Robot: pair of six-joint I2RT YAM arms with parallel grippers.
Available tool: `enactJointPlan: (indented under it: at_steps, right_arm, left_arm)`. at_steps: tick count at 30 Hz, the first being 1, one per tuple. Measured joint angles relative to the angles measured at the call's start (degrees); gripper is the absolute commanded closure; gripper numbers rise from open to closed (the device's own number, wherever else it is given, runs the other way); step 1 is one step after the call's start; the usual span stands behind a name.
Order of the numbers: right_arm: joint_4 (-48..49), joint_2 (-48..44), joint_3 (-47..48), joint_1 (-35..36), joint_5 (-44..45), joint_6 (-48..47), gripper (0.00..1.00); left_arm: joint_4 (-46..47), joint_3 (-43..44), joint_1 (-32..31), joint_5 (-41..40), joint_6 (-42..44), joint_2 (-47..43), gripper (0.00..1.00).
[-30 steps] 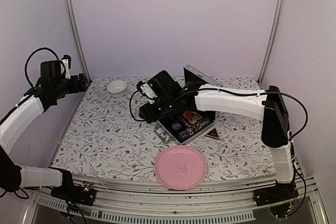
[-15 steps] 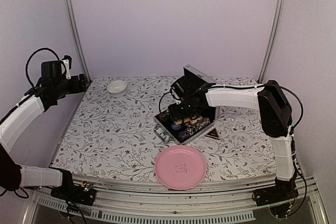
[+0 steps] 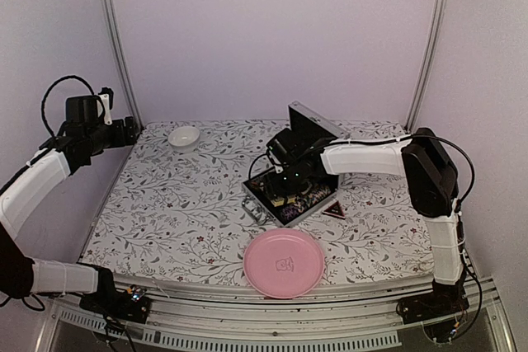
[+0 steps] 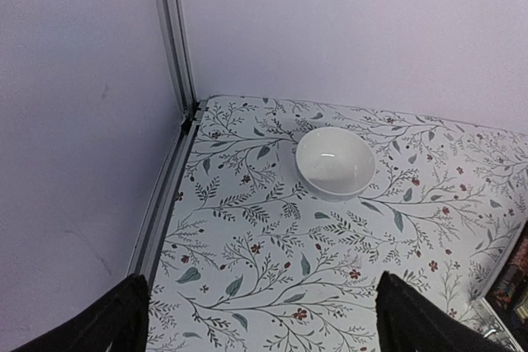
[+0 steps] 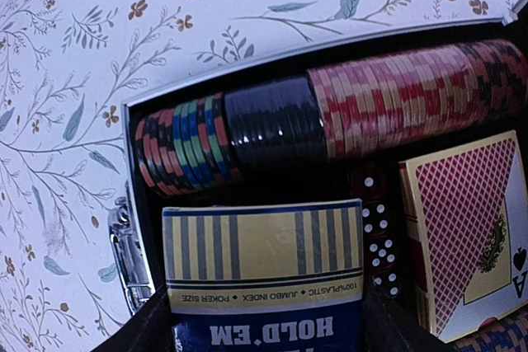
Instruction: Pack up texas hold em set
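While the floral surface [image 3: 165, 212] is carrying everything, the right arm [image 3: 363, 154] is rising from its base at the right edge, its forearm stretching leftward and its wrist dipping into the open silver case [image 3: 313, 125], which is sitting near the middle with its lid standing up at the far side. The left arm [image 3: 37, 179] is hanging raised over the far left corner, well apart from the case. Its end effector [image 4: 264, 323] is showing both fingertips spread wide with nothing between them, to the left of the white bowl [image 4: 335, 161]. The pink plate [image 3: 264, 257] is lying near the front edge, just in front of the case.

The right end effector [image 3: 285, 180] is gripping a blue card deck [image 5: 264, 286] over the case's middle; its upside-down print is reading "HOLD 'EM" and "100% PLASTIC · JUMBO INDEX · POKER SIZE". Beyond it, a row of chips [image 5: 330, 121] is filling one slot, a red-backed deck [image 5: 470, 228] showing an "A" is lying to the right, and red dice [image 5: 375, 237] are sitting between the decks.
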Motion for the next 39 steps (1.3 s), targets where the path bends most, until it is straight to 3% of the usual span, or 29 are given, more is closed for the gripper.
enactJointPlan:
  at_steps: [27,32,39]
  right_arm:
    - [2.82,2.05,-1.68,0.76,0.9,-8.11,0.51]
    - [2.36,2.69,-0.76,0.87,1.64,-9.16,0.44]
    - [2.32,2.78,-0.55,0.87,1.64,-9.84,0.26]
  left_arm:
    - [0.0,0.0,0.0,-0.04,0.2,0.52,0.05]
    - [0.0,0.0,0.0,-0.02,0.2,0.55,0.04]
    - [0.0,0.0,0.0,-0.02,0.2,0.63,0.04]
